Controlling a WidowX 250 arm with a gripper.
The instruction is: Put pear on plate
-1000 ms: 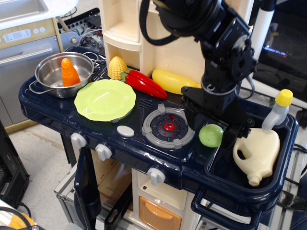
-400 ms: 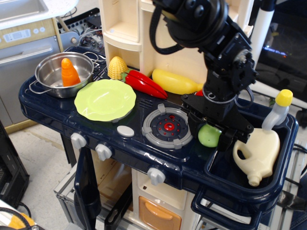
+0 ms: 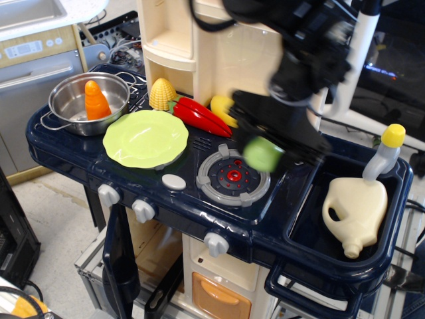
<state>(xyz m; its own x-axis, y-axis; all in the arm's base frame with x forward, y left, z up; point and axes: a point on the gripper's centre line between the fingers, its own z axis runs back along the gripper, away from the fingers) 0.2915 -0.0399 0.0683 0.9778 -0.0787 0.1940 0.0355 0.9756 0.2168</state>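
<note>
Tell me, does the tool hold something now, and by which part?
The tool holds the pear above the toy burner; motion blur hides where exactly it grips.

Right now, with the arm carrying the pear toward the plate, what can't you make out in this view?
- Gripper: motion blur smears it, so the grip on the pear is unclear.
- Pear: blurred, with soft edges; height above the burner can't be judged.
- Banana: mostly hidden behind the arm.
- Carrot: its base is hidden by the pot wall.
- Plate: fully visible.
</note>
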